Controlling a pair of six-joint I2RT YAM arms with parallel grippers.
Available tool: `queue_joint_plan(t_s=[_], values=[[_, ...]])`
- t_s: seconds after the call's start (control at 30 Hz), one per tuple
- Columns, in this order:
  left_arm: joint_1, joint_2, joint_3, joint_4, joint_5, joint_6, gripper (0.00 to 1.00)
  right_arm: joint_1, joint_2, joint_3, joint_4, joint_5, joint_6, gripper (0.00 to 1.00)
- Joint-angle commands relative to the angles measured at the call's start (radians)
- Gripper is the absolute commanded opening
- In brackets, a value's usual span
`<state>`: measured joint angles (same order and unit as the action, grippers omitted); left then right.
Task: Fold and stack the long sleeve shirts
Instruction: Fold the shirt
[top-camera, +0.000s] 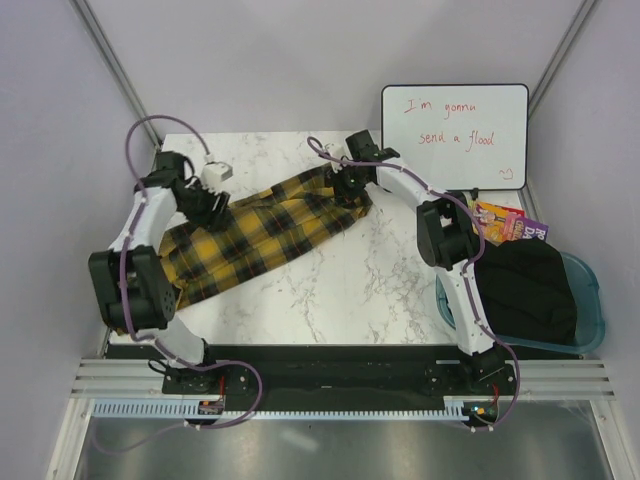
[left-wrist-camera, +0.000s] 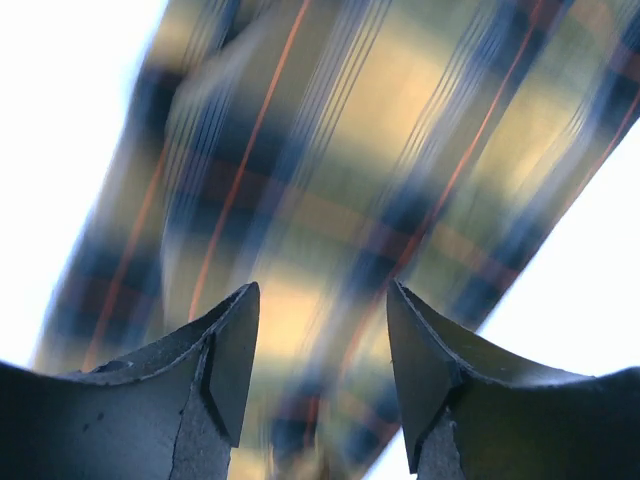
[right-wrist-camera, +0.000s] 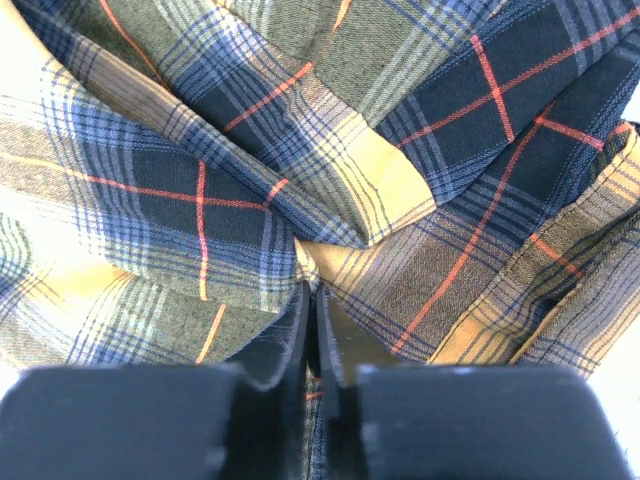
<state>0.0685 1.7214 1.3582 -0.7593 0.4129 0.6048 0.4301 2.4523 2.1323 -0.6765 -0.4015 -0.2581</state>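
Note:
A yellow-and-black plaid long sleeve shirt (top-camera: 265, 230) lies bunched in a long band across the white marble table (top-camera: 360, 290), from lower left to upper right. My left gripper (top-camera: 212, 208) hovers over the shirt's upper left edge; in the left wrist view it (left-wrist-camera: 322, 300) is open, with blurred plaid cloth (left-wrist-camera: 340, 180) beyond the fingers. My right gripper (top-camera: 350, 188) is at the shirt's far right end. In the right wrist view it (right-wrist-camera: 311, 290) is shut on a fold of the plaid cloth (right-wrist-camera: 330, 250).
A whiteboard (top-camera: 455, 135) with red writing stands at the back right. A teal bin (top-camera: 590, 310) holding dark cloth (top-camera: 530, 290) sits at the right, with a colourful packet (top-camera: 505, 222) behind it. The table's near edge meets a black rail (top-camera: 340, 375).

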Motion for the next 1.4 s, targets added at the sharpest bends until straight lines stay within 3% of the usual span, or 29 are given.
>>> queue_joint_plan(t_s=[0.0, 0.03, 0.13, 0.3, 0.57, 0.8, 1.03, 1.13, 1.27, 1.37], values=[[0.173, -0.187, -0.158, -0.146, -0.026, 0.113, 0.61, 0.001, -0.070, -0.017, 0.031, 0.036, -0.017, 0.23], [0.198, -0.204, -0.178, -0.150, -0.023, 0.131, 0.61, -0.001, -0.075, -0.015, 0.029, 0.056, -0.012, 0.33], [0.228, -0.246, -0.229, -0.155, -0.013, 0.197, 0.59, -0.002, -0.114, -0.017, 0.022, 0.067, 0.019, 0.49], [0.177, -0.194, -0.212, -0.117, -0.017, 0.182, 0.55, -0.002, -0.248, -0.083, 0.017, 0.107, 0.042, 0.56], [0.168, -0.013, -0.195, -0.038, -0.126, 0.121, 0.45, 0.065, -0.317, -0.209, -0.054, 0.099, 0.031, 0.43], [0.169, -0.057, -0.264, -0.035, -0.121, 0.133, 0.45, 0.136, -0.213, -0.224, -0.083, 0.176, -0.009, 0.37], [0.175, -0.138, -0.284, -0.048, -0.065, 0.124, 0.53, 0.144, -0.015, -0.056, -0.071, 0.364, -0.076, 0.31], [0.177, -0.148, -0.260, -0.074, -0.031, 0.130, 0.56, 0.142, 0.092, 0.064, -0.046, 0.513, -0.153, 0.29], [0.174, -0.155, -0.246, -0.115, -0.026, 0.233, 0.56, 0.139, 0.229, 0.225, 0.157, 0.822, -0.298, 0.29], [0.171, -0.166, -0.286, -0.110, -0.100, 0.314, 0.56, 0.142, 0.266, 0.330, 0.262, 0.862, -0.314, 0.31]])
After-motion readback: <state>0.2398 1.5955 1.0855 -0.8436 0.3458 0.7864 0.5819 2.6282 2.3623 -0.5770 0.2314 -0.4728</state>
